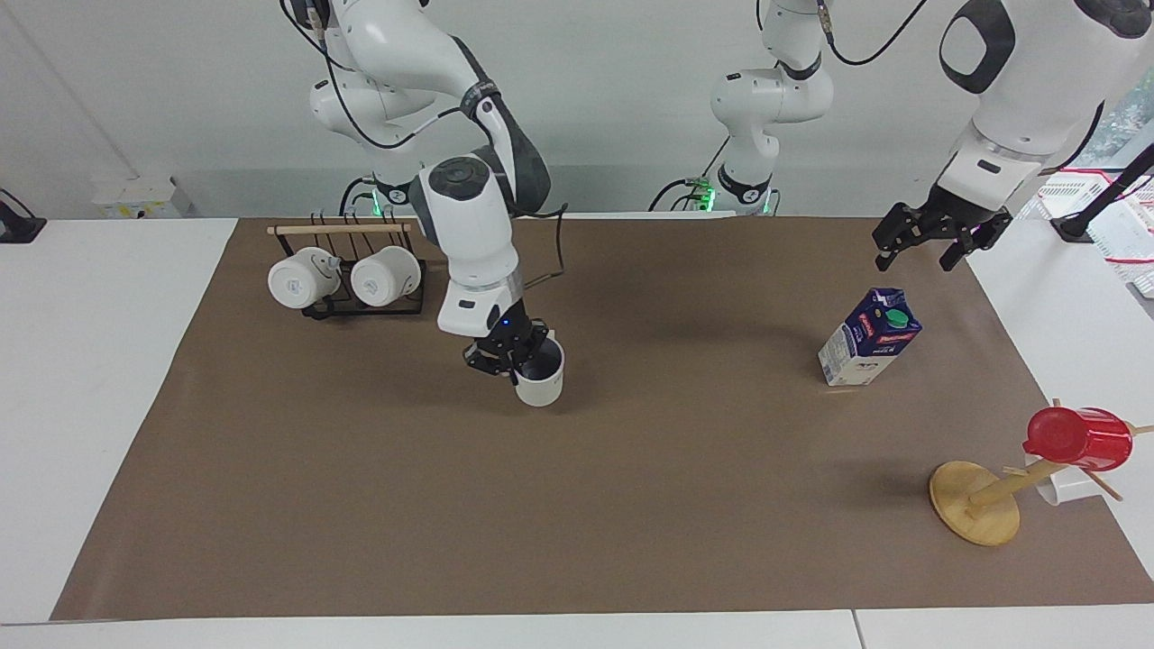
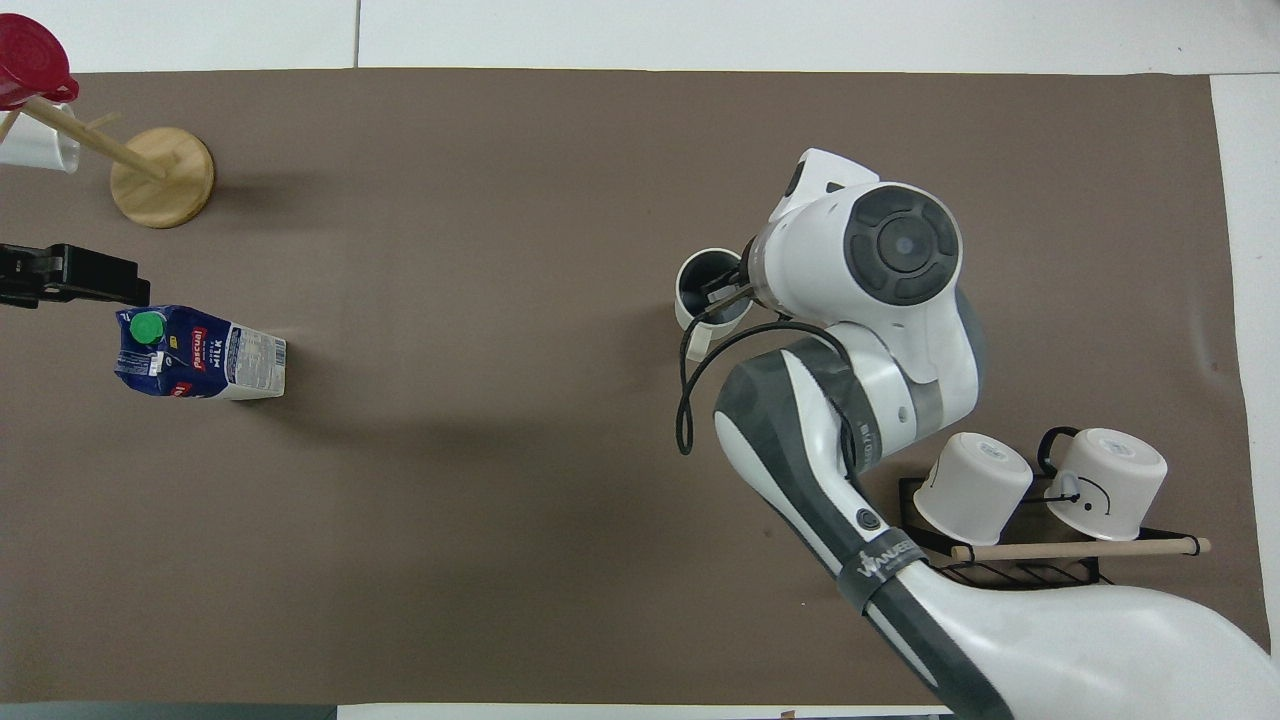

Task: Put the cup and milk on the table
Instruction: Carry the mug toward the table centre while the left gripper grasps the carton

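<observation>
I am pinching the rim of the cup with my right gripper, one finger inside the grey-blue well, one outside. The cup is hanging upright just over the brown sheet of the table, well apart from the milk, toward my right arm's end. To set it down well, I am aiming to lower it level and release only once its base rests. My left gripper, fingers spread, is hovering above the milk, starting to move.
</observation>
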Available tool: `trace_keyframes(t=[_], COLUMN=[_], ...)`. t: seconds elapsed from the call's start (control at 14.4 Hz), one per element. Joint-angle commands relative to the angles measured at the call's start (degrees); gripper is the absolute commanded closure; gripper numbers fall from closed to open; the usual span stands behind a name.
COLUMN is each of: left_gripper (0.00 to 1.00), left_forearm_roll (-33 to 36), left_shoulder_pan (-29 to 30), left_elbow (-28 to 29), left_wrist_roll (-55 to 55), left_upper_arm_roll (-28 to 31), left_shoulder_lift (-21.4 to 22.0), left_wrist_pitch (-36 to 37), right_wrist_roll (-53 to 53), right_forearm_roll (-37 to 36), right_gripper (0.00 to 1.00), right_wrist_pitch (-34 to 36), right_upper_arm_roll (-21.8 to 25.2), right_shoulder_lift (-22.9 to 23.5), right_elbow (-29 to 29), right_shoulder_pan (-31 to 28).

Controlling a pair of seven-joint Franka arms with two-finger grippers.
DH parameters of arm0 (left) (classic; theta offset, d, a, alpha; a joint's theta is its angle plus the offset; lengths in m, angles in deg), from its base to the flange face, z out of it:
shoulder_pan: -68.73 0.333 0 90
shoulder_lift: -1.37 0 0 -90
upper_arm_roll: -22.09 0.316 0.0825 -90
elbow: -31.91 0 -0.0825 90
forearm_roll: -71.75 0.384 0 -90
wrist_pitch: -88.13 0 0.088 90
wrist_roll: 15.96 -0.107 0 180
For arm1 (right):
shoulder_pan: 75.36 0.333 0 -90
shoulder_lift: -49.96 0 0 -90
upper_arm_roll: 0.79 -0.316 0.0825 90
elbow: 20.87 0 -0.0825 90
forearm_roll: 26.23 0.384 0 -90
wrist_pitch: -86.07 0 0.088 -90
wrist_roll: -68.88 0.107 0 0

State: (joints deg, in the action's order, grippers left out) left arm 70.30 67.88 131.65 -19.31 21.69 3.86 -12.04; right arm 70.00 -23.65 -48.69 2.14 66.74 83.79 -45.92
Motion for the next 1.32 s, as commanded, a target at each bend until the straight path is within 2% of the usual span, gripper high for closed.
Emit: trace_keyframes(t=[0.0, 0.07, 0.62, 0.69, 0.76, 0.83, 0.9, 0.97, 1.04, 1.11, 1.18, 1.25], left_gripper=[0.0, 0.0, 0.0, 0.0, 0.0, 0.01, 0.11, 0.36, 0.71, 0.93, 1.0, 1.0], left_forearm_roll=[-0.39, -0.39, -0.39, -0.39, -0.39, -0.39, -0.39, -0.39, -0.39, -0.39, -0.39, -0.39], left_shoulder_pan=[1.64, 1.73, 3.93, 3.93, 3.93, 3.93, 3.93, 3.93, 3.93, 4.02, 3.93, 3.93], left_elbow=[7.65, 9.32, 17.06, 17.68, 18.12, 18.73, 19.26, 19.27, 19.01, 18.83, 18.65, 17.87], left_wrist_roll=[-1.05, -1.05, -1.14, -0.88, -0.88, -1.14, -1.14, -1.14, -1.14, -1.14, -0.97, -0.79], left_upper_arm_roll=[-0.04, 0.05, 0.05, 0.05, 0.05, 0.05, 0.05, 0.14, 0.14, 0.14, 0.14, 0.14], left_shoulder_lift=[1.9, 1.29, 0.22, 0.23, 0.14, 0.14, 0.14, 0.14, 0.14, 0.14, 0.14, 0.22], left_wrist_pitch=[-7.99, -10.54, -16.54, -16.72, -17.24, -18.72, -19.26, -19.18, -19.18, -19.27, -19.35, -19.36], right_wrist_roll=[1.79, 1.79, 4.67, 5.12, 5.39, 5.65, 6.0, 6.01, 6.01, 5.92, 6.09, 6.18], right_forearm_roll=[-1.17, -1.52, -1.79, -1.79, -1.7, -1.61, -1.61, -1.61, -1.7, -1.7, -1.61, -1.61], right_gripper=[1.0, 1.0, 1.0, 0.8, 0.01, 0.0, 0.0, 0.0, 0.0, 0.0, 0.0, 0.0], right_wrist_pitch=[-5.41, -6.56, -7.71, -7.72, -7.63, -7.37, -6.84, -5.97, -4.04, -1.76, 0.87, 3.33], right_upper_arm_roll=[0.06, 0.06, 0.06, 0.06, 0.06, 0.14, 0.58, 0.67, 0.59, 0.59, 0.67, 0.76], right_shoulder_lift=[0.45, 0.45, 0.53, 0.62, 0.62, 0.54, 0.19, -0.6, -1.57, -2.01, -2.01, -2.19], right_elbow=[3.95, 5.1, 6.69, 6.69, 6.35, 5.91, 5.55, 5.29, 4.16, 2.58, 0.47, -1.37], right_shoulder_pan=[1.14, 1.32, 1.06, 0.71, 0.45, 0.27, 0.01, -1.3, -3.58, -5.08, -6.05, -6.93])
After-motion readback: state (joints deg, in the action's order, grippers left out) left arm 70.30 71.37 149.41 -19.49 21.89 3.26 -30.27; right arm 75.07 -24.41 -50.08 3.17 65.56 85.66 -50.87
